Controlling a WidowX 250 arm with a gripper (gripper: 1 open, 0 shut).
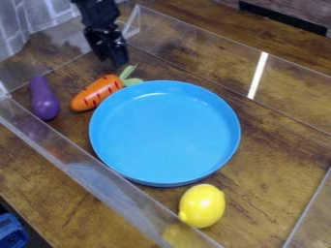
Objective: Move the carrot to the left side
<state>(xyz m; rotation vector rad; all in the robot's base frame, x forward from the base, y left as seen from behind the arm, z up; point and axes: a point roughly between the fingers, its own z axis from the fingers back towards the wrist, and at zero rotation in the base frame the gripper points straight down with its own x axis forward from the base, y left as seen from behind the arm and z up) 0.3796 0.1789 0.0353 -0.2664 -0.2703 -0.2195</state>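
We see a glossy plastic carrot (pixel 96 93), a smooth blue plate (pixel 165 132), and a dark, shiny wood-grain desk (pixel 278 107).

Toy produce, three pieces: one carrot (pixel 99 93), orange with green top; one eggplant (pixel 45 99), purple; one lemon (pixel 202 205), yellow. Dishware: one blue plate (pixel 130 155). Enclosure: clear plastic walls (pixel 77 170), seemingly one surround, though the count is uncertain. Surface: one wooden table (pixel 278 107).
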